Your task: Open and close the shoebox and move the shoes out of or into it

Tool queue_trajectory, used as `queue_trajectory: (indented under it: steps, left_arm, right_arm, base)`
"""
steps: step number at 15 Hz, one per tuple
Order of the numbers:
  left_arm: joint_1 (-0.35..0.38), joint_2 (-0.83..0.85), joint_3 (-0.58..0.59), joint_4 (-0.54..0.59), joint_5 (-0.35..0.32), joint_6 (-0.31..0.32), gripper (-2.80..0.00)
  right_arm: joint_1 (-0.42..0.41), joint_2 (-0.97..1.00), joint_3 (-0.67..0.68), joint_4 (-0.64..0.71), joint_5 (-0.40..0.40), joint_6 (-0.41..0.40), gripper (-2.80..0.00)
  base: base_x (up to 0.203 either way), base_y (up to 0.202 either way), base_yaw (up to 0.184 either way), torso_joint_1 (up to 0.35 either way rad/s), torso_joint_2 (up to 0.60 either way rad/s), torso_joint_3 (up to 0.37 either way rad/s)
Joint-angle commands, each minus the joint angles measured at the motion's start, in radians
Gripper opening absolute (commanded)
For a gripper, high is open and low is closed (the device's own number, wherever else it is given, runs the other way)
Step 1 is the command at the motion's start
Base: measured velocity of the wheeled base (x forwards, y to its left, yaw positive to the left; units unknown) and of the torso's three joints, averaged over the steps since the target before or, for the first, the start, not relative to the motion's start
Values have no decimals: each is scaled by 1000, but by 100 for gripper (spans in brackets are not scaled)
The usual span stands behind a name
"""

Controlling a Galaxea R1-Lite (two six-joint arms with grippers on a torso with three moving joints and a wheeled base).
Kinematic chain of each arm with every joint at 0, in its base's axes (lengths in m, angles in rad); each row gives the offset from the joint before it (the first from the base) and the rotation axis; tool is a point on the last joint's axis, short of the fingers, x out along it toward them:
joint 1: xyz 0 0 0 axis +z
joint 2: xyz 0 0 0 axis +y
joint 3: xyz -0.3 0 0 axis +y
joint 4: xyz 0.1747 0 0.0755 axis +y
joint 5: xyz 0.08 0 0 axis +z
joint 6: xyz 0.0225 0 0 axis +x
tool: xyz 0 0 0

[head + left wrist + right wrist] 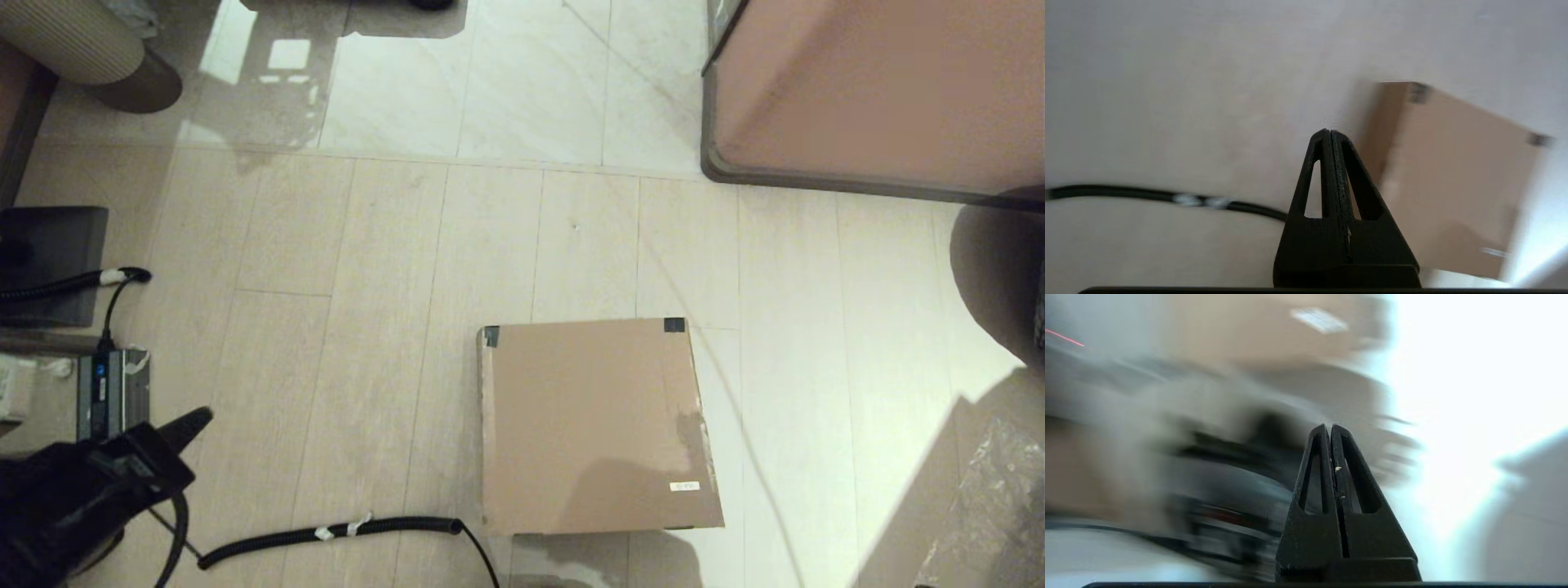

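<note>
The brown cardboard shoebox (596, 429) lies on the floor with its flap lid down, dark tape at its two far corners and a small white label (684, 486) near its front right. The left wrist view also catches the shoebox (1449, 179), off to one side of the fingers. My left gripper (196, 420) hovers high at the left, well apart from the box, shut with nothing between its fingers (1327, 132). My right gripper (1328, 426) is also shut and empty; it does not show in the head view. No shoes are visible.
A black coiled cable (343, 531) runs across the floor between the left arm and the box. A large pinkish-brown block with a dark rim (873, 90) stands at the far right. Grey equipment (110, 392) and a dark panel (53, 261) sit at the left edge.
</note>
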Motion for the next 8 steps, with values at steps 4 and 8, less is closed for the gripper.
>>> queue_trajectory:
  steps: [4, 8]
  left_arm:
    - [413, -206, 157, 35, -130, 246, -280]
    - [413, -583, 189, 403, -313, 341, -280]
  right_arm:
    - [34, -72, 35, 210, -527, -248, -280]
    - [124, -22, 32, 213, -479, -254, -280]
  base:
    - [0, 0, 0, 0, 0, 0]
    - [0, 0, 0, 0, 0, 0]
